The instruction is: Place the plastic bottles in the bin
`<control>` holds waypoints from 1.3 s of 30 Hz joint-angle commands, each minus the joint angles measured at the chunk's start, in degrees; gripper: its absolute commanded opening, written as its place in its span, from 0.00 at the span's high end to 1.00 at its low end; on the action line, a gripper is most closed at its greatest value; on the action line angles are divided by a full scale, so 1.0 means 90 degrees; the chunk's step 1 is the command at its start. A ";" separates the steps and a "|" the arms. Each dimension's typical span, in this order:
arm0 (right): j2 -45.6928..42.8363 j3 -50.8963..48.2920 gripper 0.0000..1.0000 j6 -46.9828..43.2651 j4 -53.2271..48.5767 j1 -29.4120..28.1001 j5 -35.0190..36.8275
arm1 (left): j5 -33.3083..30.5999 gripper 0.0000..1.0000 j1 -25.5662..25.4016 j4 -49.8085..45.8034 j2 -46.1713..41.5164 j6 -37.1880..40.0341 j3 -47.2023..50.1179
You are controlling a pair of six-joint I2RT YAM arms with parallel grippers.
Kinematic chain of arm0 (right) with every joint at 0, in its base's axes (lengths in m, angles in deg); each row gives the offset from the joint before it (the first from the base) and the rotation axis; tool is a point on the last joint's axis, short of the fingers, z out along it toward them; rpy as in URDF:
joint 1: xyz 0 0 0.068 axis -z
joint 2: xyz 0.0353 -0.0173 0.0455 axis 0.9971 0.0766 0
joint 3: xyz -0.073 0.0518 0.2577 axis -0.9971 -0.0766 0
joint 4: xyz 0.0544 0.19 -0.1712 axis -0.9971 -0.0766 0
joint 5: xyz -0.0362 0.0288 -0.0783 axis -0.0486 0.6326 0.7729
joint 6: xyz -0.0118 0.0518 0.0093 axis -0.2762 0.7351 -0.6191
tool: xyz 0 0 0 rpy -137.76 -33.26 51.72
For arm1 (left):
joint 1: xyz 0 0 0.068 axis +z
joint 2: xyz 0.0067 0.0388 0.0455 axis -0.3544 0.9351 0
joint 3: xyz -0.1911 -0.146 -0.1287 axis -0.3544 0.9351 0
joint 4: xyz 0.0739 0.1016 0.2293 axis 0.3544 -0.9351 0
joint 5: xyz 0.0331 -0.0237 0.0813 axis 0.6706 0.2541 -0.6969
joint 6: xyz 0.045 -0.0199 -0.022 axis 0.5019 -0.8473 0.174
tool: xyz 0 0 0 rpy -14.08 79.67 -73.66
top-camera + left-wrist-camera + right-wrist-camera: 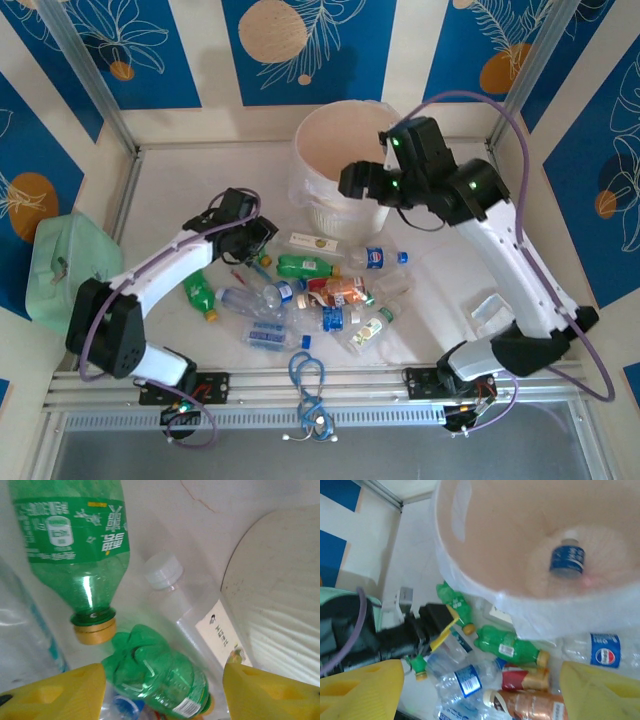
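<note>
Toward the upper centre of the overhead view, the bin stands on the counter, its translucent liner folded over the rim. Note the right fingers poised above the lower part of that rim. From the right wrist camera you see these fingers spread wide with nothing between them, and one blue-labelled bottle lying on the floor of the bin. The plastic bottles lie heaped at centre frame, just below the bin. The left fingers sit at the heap's upper left edge. In the left wrist view the left fingers stand apart at the bottom corners, and a crumpled green bottle lies in the gap; whether either finger touches it you cannot tell. Above it lie a green bottle with a yellow cap and a clear bottle with a white cap, beside the bin's pale wall at right. A mint-green box occupies the left edge overhead, and a blue cable loop lies at lower centre.
</note>
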 commanded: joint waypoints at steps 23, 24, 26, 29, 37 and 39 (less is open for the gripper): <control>-0.1557 -0.2229 0.19 0.0331 0.0460 0.0446 0.0021 | -0.0238 0.43 0.0059 -0.0094 0.1788 -0.1870 -0.1140; -0.1589 -0.2259 0.19 0.0331 0.0451 0.0474 0.0007 | -0.0253 0.41 0.0062 -0.0102 0.1831 -0.1899 -0.1135; -0.1659 -0.2322 0.19 0.0331 0.0438 0.0527 -0.0023 | -0.0265 0.41 0.0061 -0.0122 0.1915 -0.1948 -0.1144; -0.1742 -0.2428 0.19 0.0331 0.0430 0.0613 -0.0114 | -0.0250 0.41 0.0059 -0.0015 0.2047 -0.2029 -0.1150; -0.1850 -0.2597 0.19 0.0380 0.0412 0.0674 -0.0209 | -0.0292 0.41 0.0059 -0.0006 0.2417 -0.2059 -0.1427; -0.1861 -0.2626 0.19 0.0387 0.0403 0.0674 -0.0218 | -0.0272 0.42 0.0059 0.0034 0.2488 -0.2071 -0.1462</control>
